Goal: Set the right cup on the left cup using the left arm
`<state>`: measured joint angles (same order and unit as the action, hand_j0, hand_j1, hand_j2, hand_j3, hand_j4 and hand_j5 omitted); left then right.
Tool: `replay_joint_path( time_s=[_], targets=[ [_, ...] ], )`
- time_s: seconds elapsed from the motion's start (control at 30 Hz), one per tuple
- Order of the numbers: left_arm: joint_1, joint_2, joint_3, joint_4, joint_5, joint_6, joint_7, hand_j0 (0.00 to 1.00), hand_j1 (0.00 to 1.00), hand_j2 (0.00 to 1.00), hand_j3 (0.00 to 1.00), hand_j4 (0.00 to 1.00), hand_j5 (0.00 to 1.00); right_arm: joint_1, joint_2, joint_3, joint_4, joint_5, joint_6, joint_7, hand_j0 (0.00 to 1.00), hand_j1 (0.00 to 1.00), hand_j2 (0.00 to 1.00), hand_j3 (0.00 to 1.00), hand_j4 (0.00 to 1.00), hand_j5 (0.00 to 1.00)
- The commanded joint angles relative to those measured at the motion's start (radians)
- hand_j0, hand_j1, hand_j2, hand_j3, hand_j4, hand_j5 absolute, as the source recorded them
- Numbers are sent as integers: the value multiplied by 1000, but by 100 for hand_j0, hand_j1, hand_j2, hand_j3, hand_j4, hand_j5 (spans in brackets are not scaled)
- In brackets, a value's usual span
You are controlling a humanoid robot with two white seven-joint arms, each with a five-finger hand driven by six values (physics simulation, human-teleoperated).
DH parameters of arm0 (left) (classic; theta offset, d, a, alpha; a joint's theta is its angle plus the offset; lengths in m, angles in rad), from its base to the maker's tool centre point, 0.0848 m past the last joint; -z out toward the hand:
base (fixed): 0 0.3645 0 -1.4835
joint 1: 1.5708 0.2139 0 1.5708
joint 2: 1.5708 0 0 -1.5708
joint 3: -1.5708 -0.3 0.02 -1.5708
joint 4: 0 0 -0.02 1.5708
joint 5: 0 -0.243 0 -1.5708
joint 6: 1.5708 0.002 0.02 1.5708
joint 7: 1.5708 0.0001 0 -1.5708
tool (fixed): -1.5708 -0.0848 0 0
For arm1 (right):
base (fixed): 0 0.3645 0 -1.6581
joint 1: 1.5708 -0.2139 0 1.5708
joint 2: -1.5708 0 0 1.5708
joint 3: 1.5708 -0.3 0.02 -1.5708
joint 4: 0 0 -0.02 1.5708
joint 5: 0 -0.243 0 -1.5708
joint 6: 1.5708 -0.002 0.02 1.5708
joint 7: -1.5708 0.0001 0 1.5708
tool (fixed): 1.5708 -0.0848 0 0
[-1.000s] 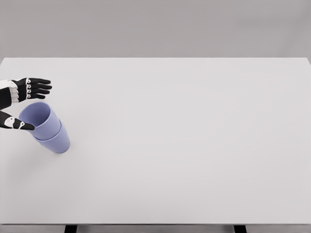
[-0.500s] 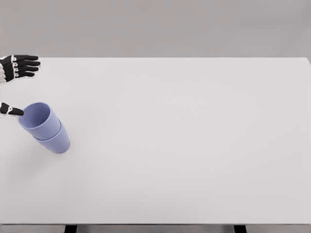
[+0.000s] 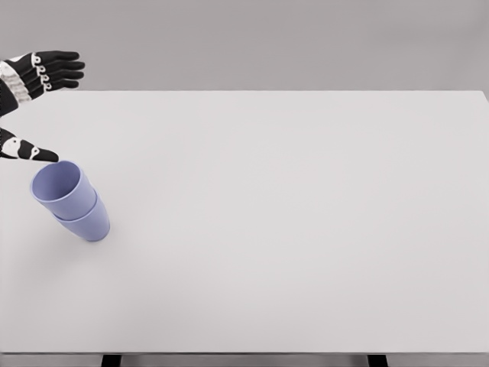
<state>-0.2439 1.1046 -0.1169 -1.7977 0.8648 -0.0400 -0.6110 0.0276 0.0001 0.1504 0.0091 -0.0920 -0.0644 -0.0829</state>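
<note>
I am holding my left hand (image 3: 34, 103) up at the far left side, above the table (image 3: 290, 229) and away from the cups. My fingers (image 3: 57, 69) are pointing to the right, stretched out side by side. My thumb (image 3: 30, 151) is sticking out lower down, with a big gap between it and my fingers. So my hand is spread wide and is holding nothing. The thumb tip is hanging just beyond the rim of the top cup (image 3: 63, 189), and I cannot tell if it is touching it.

The top cup is sitting inside the bottom cup (image 3: 88, 224). Both are light purple and are standing near the left edge of the table.

My wrist and arm are cut off by the left edge, so I am only seeing part of my hand. The side of the bottom cup is showing below the top one.
</note>
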Motion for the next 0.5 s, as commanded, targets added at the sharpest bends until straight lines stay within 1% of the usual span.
replay_joint_path(
  time_s=[0.0,0.03,0.07,0.13,0.23,0.3,0.47],
  targets=[
    [0,-45,-3,-3,5,-12,0,100,100,100,100,100,100,0,0,0,0,0,0,0,100,100,100,100,100,100],
    [0,-68,-4,-3,5,-12,0,100,100,100,100,100,100,0,0,0,0,0,0,0,100,100,100,100,100,100],
    [-2,-85,-26,-3,5,-12,0,100,100,100,100,100,100,0,0,0,0,0,0,0,100,100,100,100,100,100],
    [-9,-86,-52,-3,5,-12,0,100,100,100,100,100,100,0,0,0,0,-2,0,0,100,100,100,100,100,100],
    [-12,-88,-69,-3,7,-9,0,100,100,100,100,100,100,0,0,0,0,0,0,0,100,100,100,100,100,100],
    [-11,-94,-98,-3,7,-6,0,100,100,100,100,100,100,0,0,0,0,0,0,0,100,100,100,100,100,100],
    [-18,-89,-104,-3,5,2,0,100,100,100,100,100,100,0,0,0,0,0,0,0,100,100,100,100,100,100]
  ],
)
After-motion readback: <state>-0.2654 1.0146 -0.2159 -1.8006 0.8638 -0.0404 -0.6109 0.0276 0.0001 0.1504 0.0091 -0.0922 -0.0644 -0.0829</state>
